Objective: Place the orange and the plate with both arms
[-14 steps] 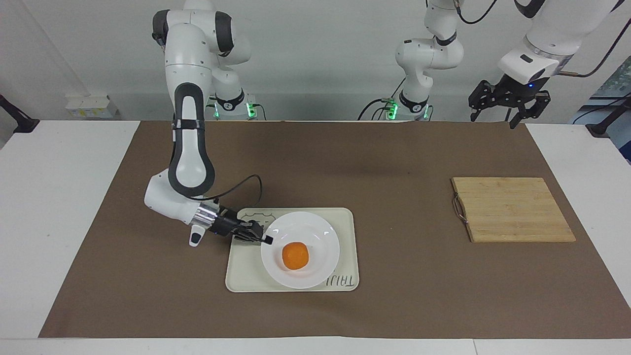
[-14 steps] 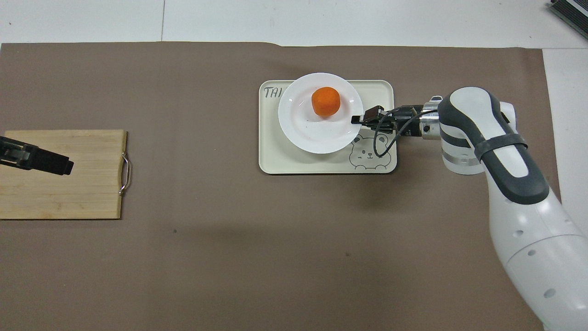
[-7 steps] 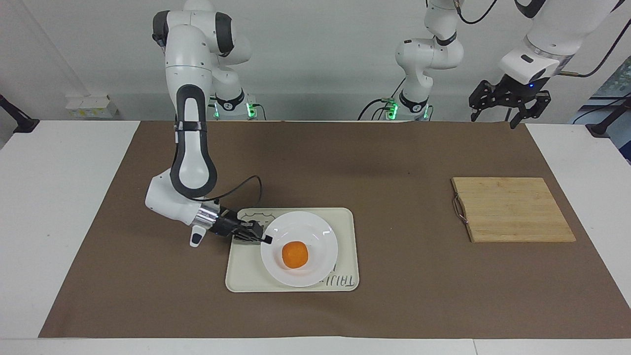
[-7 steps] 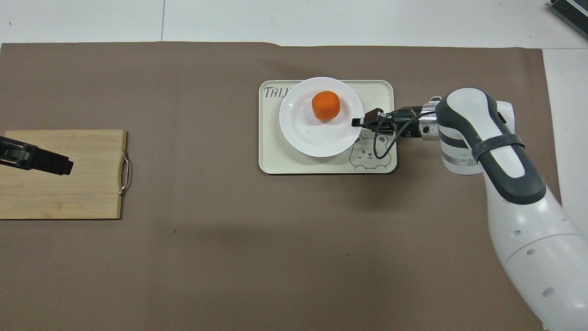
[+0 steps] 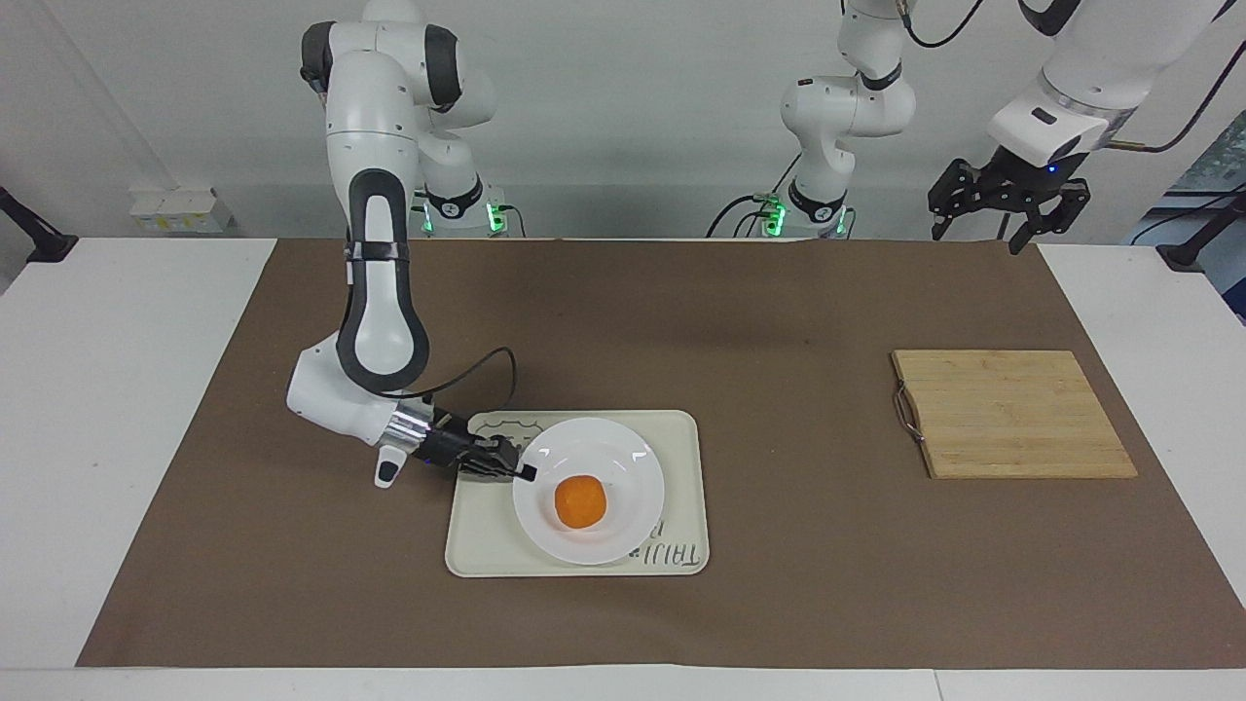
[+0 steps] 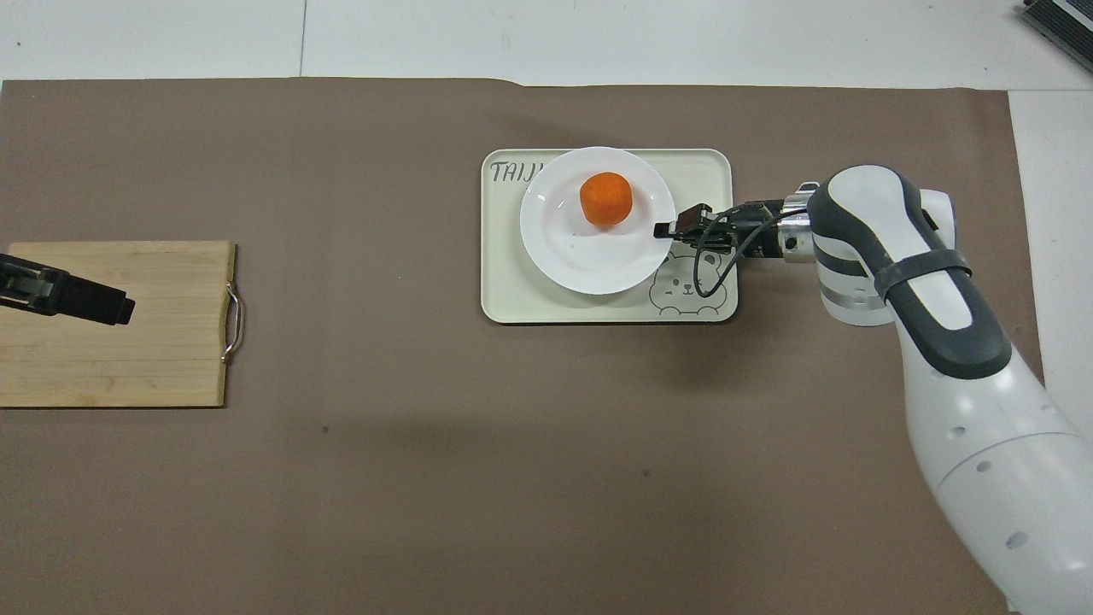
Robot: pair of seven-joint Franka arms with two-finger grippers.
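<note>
The white plate (image 5: 623, 458) (image 6: 581, 256) lies on the cream tray (image 5: 681, 438) (image 6: 512, 299), with the orange (image 5: 580, 500) (image 6: 605, 198) resting in its hollow. My right gripper (image 5: 529, 474) (image 6: 662, 229) reaches in slanting downward from the right arm's end of the table and sits at the plate's rim; whether it still clamps the rim does not show. My left gripper (image 5: 975, 239) (image 6: 119, 307) hangs open and empty, high over the wooden cutting board, and the left arm waits.
A wooden cutting board (image 5: 1012, 414) (image 6: 128, 359) with a metal handle lies toward the left arm's end of the table. A brown mat (image 5: 681, 312) covers most of the white table. The right arm's cable loops over the tray's corner with the bear drawing.
The plate with the orange has shifted a little toward the robots and settled on the tray, the right gripper moving with it. The left arm has barely moved.
</note>
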